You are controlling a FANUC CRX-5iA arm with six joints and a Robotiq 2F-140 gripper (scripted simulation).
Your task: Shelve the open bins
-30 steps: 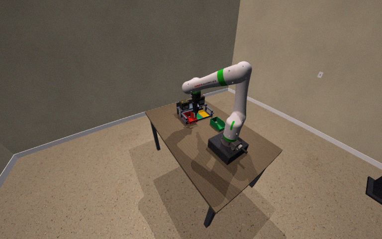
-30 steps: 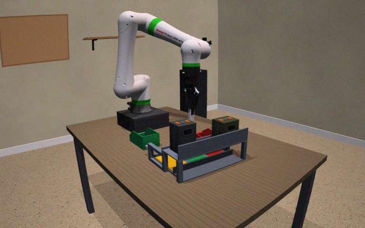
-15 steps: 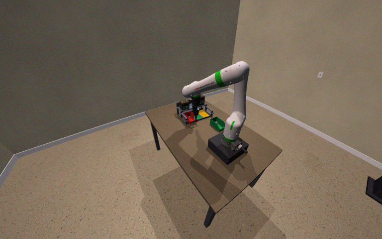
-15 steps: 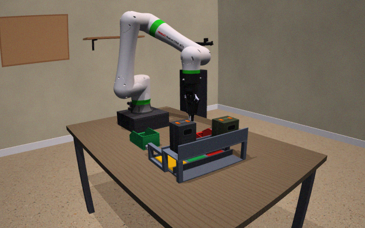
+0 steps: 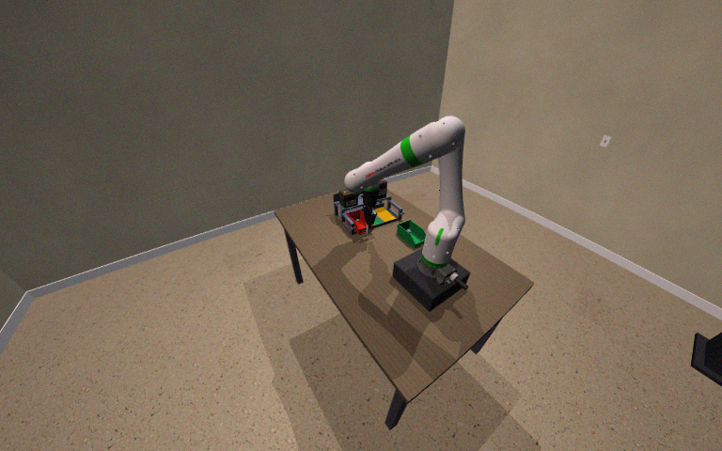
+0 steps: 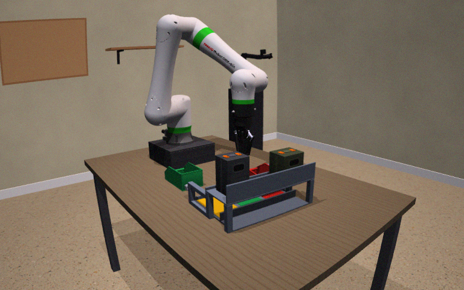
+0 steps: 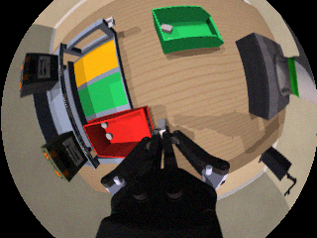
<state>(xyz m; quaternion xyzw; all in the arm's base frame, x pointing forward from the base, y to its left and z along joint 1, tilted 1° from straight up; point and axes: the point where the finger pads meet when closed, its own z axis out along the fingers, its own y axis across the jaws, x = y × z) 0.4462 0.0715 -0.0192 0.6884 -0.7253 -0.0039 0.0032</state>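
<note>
At the red end of the shelf [image 6: 273, 179], the gripper [image 7: 161, 134] is clenched tight with nothing in it, fingertips pointing down right at the outer front corner of the red bin [image 7: 119, 134]. The red bin looks like it's sitting in its slot with its front end poking out toward the table [image 6: 307, 239]. The green bin [image 7: 186, 27] is out on the table, well apart from the shelf, and the green mark [image 7: 102, 93] next to the yellow mark [image 7: 95, 62] is bare.

My read is that the closed fingers are there to nudge the red bin home. If so, push low and square on the middle of the front wall, not on that corner, or the bin will twist. Go slow so the little parts [image 7: 107, 135] inside stay put, and stop before the rear jams under the board.

On views: the wrist cam is the only one showing where the fingertips sit relative to the bin wall, plus the parts in the bins. The exterior view shows height: the fingers drop behind the black box [image 6: 232, 169], so I can't honestly tell whether they touch the bin. It also shows the olive box [image 6: 285, 159] on the top board. The top view mostly gives arm pose.
</note>
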